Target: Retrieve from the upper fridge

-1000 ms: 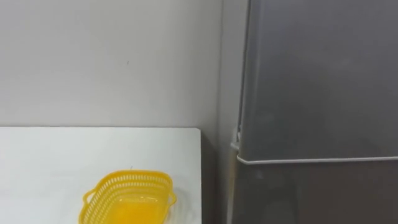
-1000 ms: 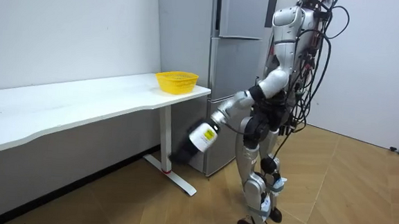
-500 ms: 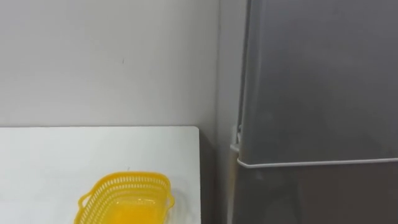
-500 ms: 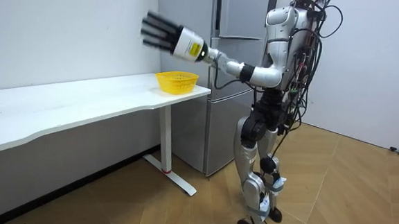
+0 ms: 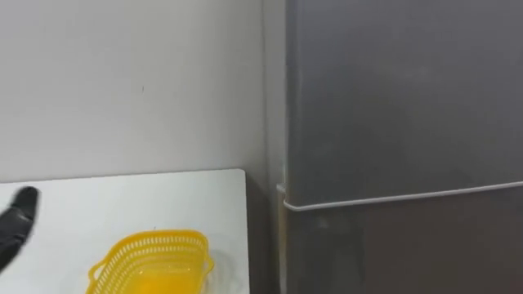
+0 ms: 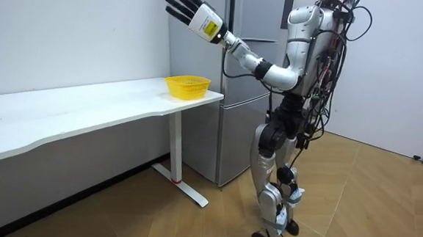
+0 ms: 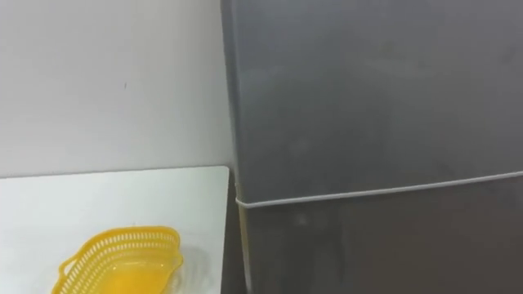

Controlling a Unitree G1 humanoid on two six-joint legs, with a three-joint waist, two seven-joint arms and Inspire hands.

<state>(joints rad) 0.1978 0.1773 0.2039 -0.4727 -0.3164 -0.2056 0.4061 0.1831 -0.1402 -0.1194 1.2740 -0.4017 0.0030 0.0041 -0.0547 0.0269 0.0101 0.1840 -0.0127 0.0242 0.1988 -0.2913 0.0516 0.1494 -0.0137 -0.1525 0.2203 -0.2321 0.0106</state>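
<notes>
Reaching high with the left hand (image 6: pixel 183 1), fingers straight and spread, nothing in it. Its dark fingertips (image 5: pixel 20 214) show at the eye view's left edge, over the bench (image 5: pixel 122 192). The upper fridge door (image 5: pixel 392 98) is shut, so whatever is to be fetched sits behind it, unseen. No handle is visible, and I cannot tell the hinge side.

Risks: the hand is well left of the door edge, so a sweep across could clip the fridge's side or the wall (image 5: pixel 122 73), or slide off the flat door with nothing to hook. A low pass could knock the yellow basket (image 5: pixel 151 261).

The bench is white and plain. The basket is near its fridge-end corner and looks empty. The robot stands before the fridge on a wood floor (image 6: pixel 384 188).
</notes>
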